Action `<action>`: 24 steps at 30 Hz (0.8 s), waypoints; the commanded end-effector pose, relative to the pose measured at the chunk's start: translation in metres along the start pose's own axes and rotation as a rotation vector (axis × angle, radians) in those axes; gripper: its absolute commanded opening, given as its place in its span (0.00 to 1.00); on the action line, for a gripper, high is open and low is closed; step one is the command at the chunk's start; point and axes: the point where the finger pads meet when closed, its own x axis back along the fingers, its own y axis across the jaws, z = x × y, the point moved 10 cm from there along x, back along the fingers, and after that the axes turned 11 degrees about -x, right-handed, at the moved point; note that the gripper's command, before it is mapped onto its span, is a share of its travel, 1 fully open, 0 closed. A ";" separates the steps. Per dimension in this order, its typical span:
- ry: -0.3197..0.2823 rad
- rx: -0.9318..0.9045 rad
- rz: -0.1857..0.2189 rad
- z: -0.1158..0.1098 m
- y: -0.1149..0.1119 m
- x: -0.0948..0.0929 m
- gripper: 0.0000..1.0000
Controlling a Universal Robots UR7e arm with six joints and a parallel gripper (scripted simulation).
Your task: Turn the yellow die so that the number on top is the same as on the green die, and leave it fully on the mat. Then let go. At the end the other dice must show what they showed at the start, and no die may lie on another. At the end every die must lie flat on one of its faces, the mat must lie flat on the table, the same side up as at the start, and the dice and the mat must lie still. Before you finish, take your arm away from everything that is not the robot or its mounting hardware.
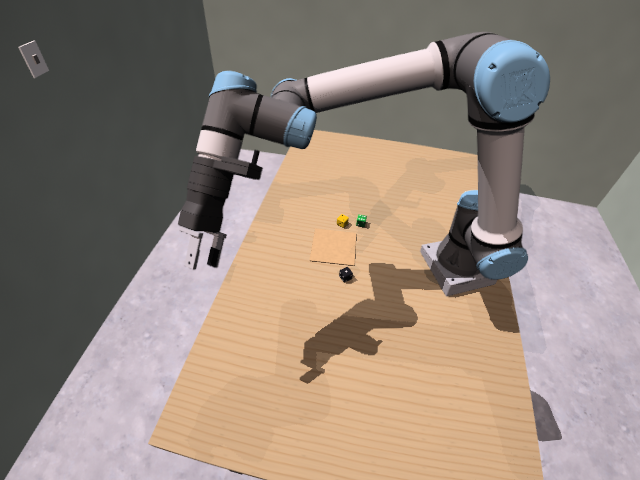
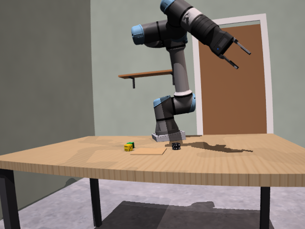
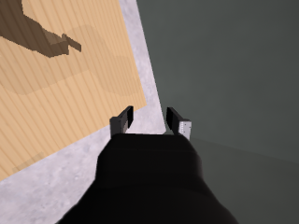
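A yellow die (image 1: 342,221) (image 2: 127,147) lies on the table just off the mat, beside its far edge in the top view. A green die (image 1: 361,220) (image 2: 132,143) stands close to it, on the robot base's side, partly hidden behind it in the exterior view. The top numbers are too small to read surely. The thin tan mat (image 1: 333,248) (image 2: 147,151) lies flat on the table with nothing on it. My gripper (image 1: 203,260) (image 2: 243,60) (image 3: 149,113) is open and empty, high up and far from the dice, tilted toward the table's edge.
A black die (image 1: 345,274) (image 2: 176,146) lies off the mat, on the side opposite the yellow die. The robot base (image 1: 470,279) (image 2: 168,136) stands at one side of the wooden table (image 1: 361,413) (image 2: 98,162). The arm's shadow falls on the table.
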 end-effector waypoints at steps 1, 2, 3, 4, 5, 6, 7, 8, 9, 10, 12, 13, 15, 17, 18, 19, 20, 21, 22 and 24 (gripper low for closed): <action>-0.090 -0.033 0.046 -0.031 -0.051 0.037 1.00; -0.090 -0.033 0.046 -0.031 -0.051 0.037 1.00; -0.111 -0.043 0.060 -0.037 -0.065 0.046 1.00; -0.133 -0.053 0.075 -0.043 -0.079 0.055 1.00; -0.133 -0.053 0.075 -0.043 -0.079 0.055 1.00; -0.155 -0.063 0.091 -0.049 -0.094 0.064 1.00; -0.176 -0.075 0.108 -0.054 -0.109 0.073 1.00; -0.176 -0.075 0.108 -0.054 -0.109 0.073 1.00; -0.198 -0.086 0.126 -0.059 -0.125 0.083 1.00; -0.198 -0.086 0.126 -0.059 -0.125 0.083 1.00; -0.198 -0.086 0.126 -0.059 -0.125 0.083 1.00; -0.219 -0.099 0.145 -0.063 -0.142 0.092 1.00; -0.260 -0.125 0.185 -0.068 -0.176 0.111 1.00; -0.279 -0.139 0.206 -0.070 -0.194 0.120 1.00; -0.279 -0.139 0.206 -0.070 -0.194 0.120 1.00; -0.298 -0.153 0.228 -0.071 -0.211 0.128 1.00; -0.315 -0.167 0.250 -0.071 -0.229 0.137 1.00; -0.315 -0.167 0.250 -0.071 -0.229 0.137 1.00; -0.331 -0.182 0.272 -0.071 -0.246 0.145 1.00; -0.346 -0.197 0.295 -0.069 -0.264 0.152 1.00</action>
